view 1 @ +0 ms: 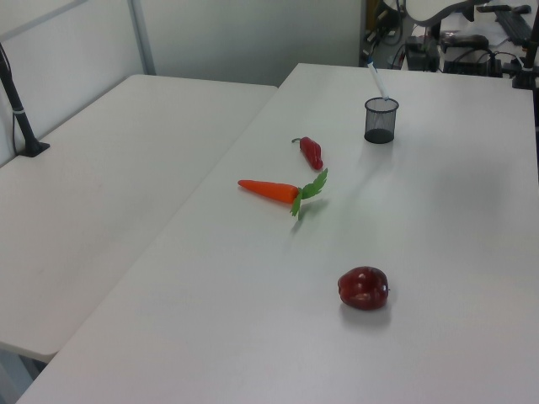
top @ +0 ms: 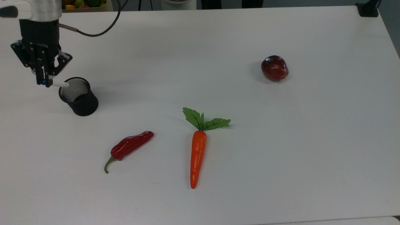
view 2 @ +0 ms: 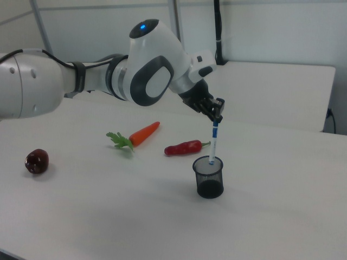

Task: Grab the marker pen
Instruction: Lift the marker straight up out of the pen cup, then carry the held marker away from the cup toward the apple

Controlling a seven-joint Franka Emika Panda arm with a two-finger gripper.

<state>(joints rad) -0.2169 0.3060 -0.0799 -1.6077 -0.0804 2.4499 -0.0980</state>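
Observation:
The marker pen point(top: 59, 83) is a slim white stick with a blue top end, and my gripper point(top: 44, 80) is shut on that end. In the right view the marker pen point(view 2: 214, 142) hangs nearly upright from the gripper point(view 2: 216, 115), its lower tip at the mouth of a black mesh cup point(view 2: 209, 177). The left view shows the marker pen point(view 1: 376, 81) slanting up out of the cup point(view 1: 381, 120). In the top view the cup point(top: 79, 97) stands just right of and below the gripper.
On the white table point(top: 281, 156) lie a red chili pepper point(top: 131, 145), an orange carrot with green leaves point(top: 197, 153) and a dark red apple point(top: 275, 68). A box of fruit point(top: 84, 4) sits past the far edge. A second table point(view 1: 101, 185) stands beside this one.

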